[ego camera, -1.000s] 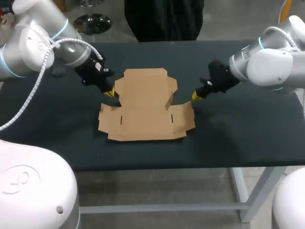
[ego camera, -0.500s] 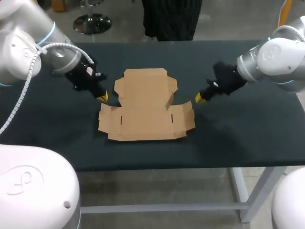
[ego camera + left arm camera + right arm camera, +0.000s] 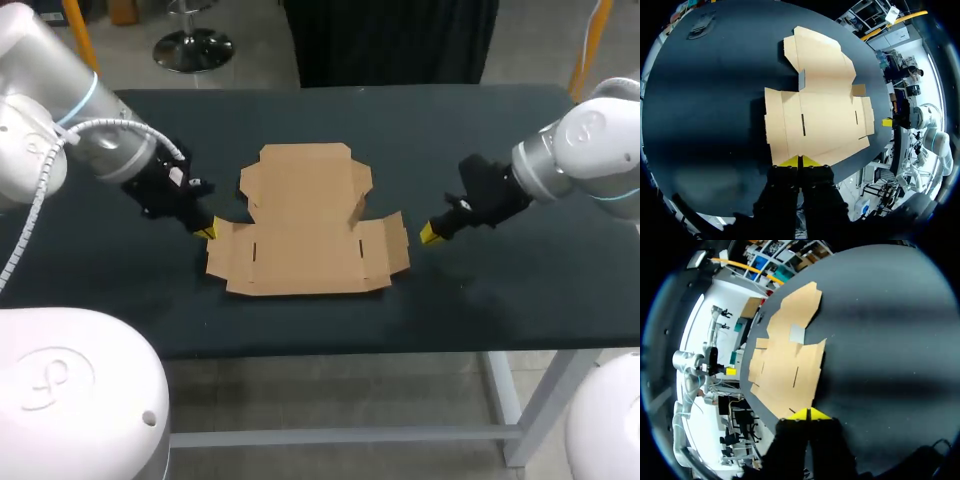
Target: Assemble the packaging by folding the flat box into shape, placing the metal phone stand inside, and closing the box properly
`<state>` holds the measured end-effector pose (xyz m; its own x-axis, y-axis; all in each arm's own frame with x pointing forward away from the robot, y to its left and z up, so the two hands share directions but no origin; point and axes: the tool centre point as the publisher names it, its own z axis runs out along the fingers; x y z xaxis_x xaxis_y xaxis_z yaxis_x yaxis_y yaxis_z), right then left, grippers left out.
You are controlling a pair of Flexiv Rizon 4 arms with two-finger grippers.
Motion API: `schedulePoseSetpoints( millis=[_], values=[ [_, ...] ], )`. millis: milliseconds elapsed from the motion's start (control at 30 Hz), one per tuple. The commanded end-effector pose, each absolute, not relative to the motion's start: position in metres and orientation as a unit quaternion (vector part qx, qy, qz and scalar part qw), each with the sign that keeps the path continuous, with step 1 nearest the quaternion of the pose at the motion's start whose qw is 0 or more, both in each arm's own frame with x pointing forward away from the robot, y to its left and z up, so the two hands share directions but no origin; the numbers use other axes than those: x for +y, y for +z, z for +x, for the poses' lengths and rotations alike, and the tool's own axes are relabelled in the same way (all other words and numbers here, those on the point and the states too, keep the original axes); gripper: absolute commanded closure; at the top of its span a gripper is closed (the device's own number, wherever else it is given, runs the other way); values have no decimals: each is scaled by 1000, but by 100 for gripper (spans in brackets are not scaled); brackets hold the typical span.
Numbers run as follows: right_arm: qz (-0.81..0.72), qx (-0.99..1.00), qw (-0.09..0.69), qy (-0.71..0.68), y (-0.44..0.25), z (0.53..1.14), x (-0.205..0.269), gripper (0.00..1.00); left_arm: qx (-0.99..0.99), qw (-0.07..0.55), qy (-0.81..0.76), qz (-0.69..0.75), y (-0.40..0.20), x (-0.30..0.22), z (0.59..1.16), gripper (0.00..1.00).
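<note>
Flat box [image 3: 305,245], left gripper [image 3: 207,230] at edge, right gripper [image 3: 428,234] beside

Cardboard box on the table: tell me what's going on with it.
The cardboard box lies unfolded on the dark table, mostly flat, with two small flaps near its middle standing up. Neither arm holds it. The left gripper sits low at the box's left edge and the right gripper is just off its right flap, both with jaws shut on nothing. Folding has hardly begun.
</note>
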<state>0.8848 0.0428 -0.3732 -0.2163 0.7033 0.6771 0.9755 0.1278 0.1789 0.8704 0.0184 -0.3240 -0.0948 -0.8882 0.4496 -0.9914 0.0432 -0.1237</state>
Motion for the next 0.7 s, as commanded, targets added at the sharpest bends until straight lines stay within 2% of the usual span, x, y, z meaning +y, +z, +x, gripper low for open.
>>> schedulePoseSetpoints(
  millis=[33, 700],
  values=[
    [-590, -711, 206, -322, -372, 860, 40, 100, -705, 113, 221, 665, -326, 21, 852, 100],
    [-594, -704, 211, -328, -391, 807, 41, 100, -692, 143, 223, 672, -347, 14, 802, 100]
  ],
)
